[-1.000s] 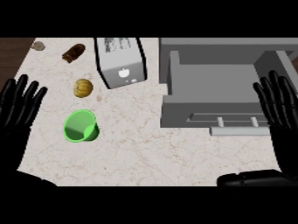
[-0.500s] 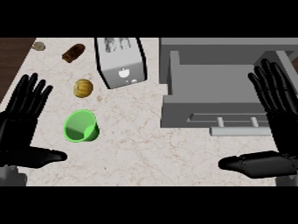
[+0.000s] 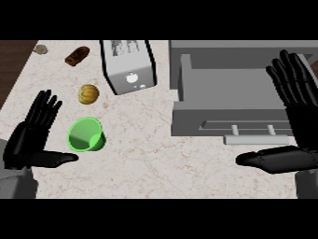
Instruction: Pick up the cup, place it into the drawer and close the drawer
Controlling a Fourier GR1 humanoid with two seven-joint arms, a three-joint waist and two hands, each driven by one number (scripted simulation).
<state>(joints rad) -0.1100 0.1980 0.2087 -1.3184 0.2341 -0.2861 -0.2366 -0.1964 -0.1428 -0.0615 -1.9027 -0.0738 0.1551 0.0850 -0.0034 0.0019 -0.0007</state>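
marble counter [image 3: 161, 163], bare stretch along the 6 o'clock edge

green cup [image 3: 86, 135] lies at 9 o'clock, just beside the left hand [image 3: 32, 137], fingers straight, holding nothing. open grey drawer [image 3: 237, 93] at 2 o'clock; right hand [image 3: 306, 121] flat over its right edge, also holding nothing.

We see our left hand [image 3: 32, 137] near the surface's left edge, palm flat, fingers [image 3: 45, 106] straight and pointing away from us, thumb stretched out toward the middle. Our right hand [image 3: 306, 121] shows at the right edge, likewise flat with straight fingers [image 3: 293, 74] and thumb out, holding nothing.
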